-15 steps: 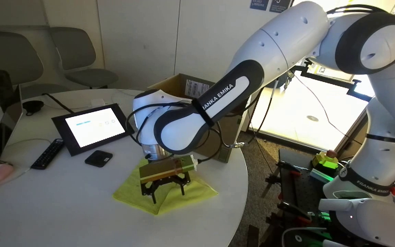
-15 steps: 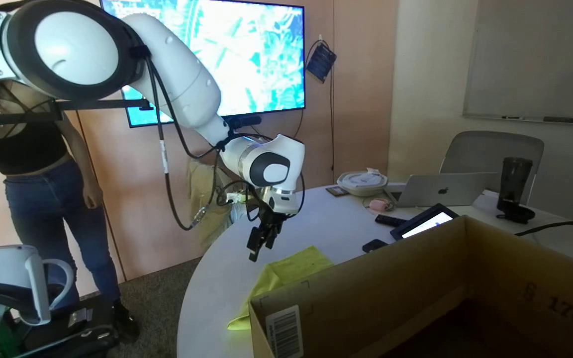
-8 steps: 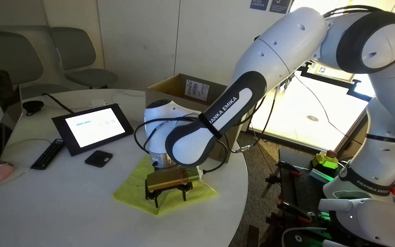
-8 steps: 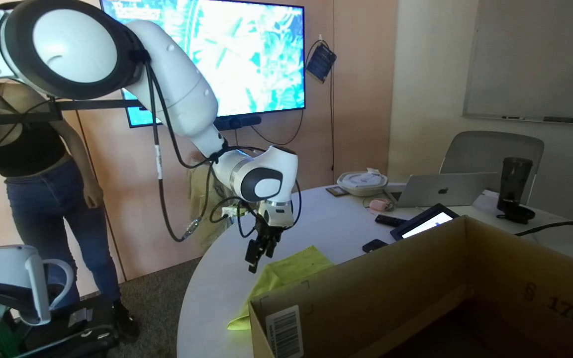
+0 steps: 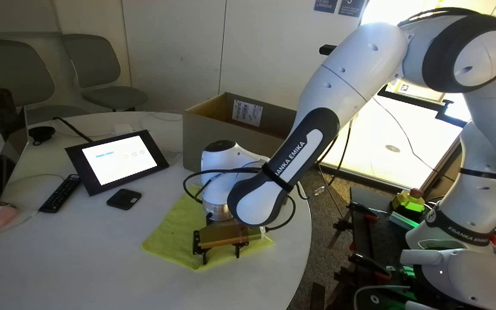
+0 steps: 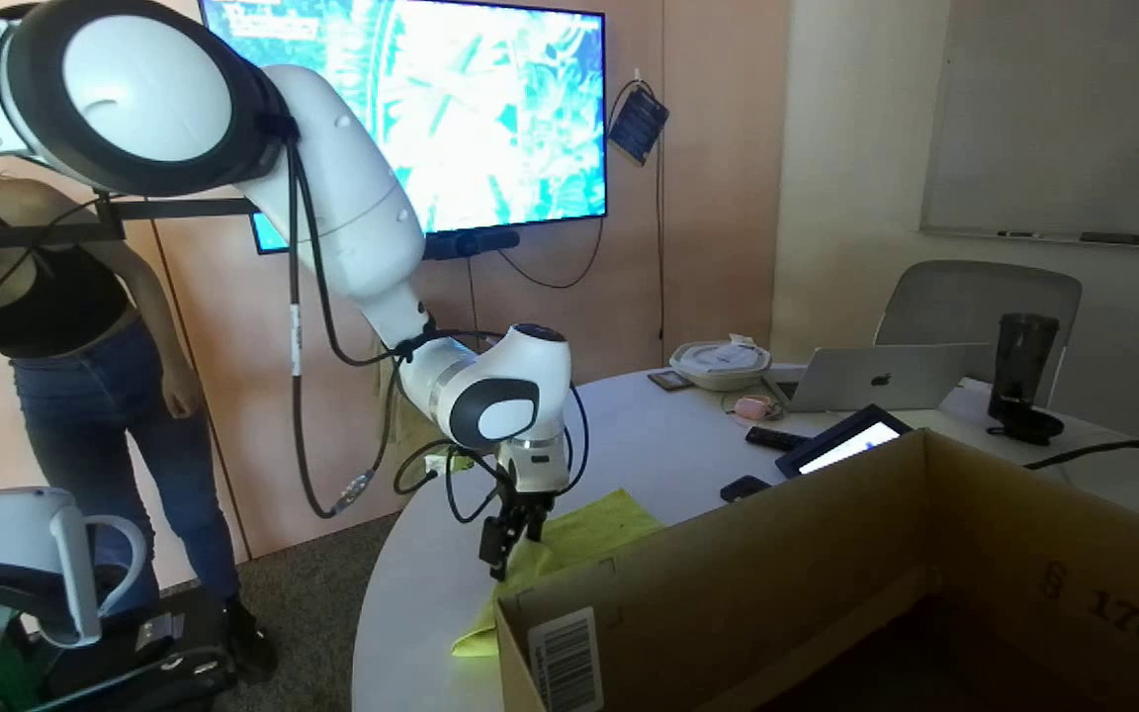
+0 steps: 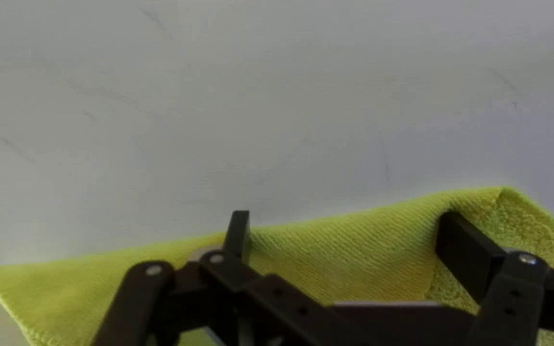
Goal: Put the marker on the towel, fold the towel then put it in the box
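I've lowered my claw (image 5: 221, 259), spread wide, to an edge of the towel (image 5: 170, 234), so a pinch for folding seems due.

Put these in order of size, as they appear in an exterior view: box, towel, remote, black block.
Largest: box, partly hidden by the arm
Next: towel, partly hidden too
Smallest: remote and black block, too alike to rank

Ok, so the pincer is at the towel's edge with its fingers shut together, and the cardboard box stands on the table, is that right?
Not quite: the pincer is open, its fingers well apart, as the wrist view shows. It is at the edge of the towel, though, and the cardboard box does stand on the table.
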### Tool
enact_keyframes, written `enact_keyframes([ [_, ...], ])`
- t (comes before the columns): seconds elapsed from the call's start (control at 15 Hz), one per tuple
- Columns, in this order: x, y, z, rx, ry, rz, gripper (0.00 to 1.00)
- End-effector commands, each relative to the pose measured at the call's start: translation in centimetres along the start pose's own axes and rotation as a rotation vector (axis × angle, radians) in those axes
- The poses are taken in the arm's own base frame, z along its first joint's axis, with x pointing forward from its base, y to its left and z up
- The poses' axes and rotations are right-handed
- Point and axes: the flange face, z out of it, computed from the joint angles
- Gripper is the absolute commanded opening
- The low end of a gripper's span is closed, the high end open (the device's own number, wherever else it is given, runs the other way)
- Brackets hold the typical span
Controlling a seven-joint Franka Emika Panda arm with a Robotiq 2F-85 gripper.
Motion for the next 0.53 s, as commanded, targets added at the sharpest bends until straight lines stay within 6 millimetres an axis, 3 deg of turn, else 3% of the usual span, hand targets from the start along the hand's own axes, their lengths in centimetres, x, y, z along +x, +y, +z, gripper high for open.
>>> enact_keyframes([
  [0.0,-0.7,1.4,-0.1,0.03,0.029,0.001,1.0],
  [0.47,-2.3,3.5,-0.4,-0.001,0.012,-0.003,1.0],
])
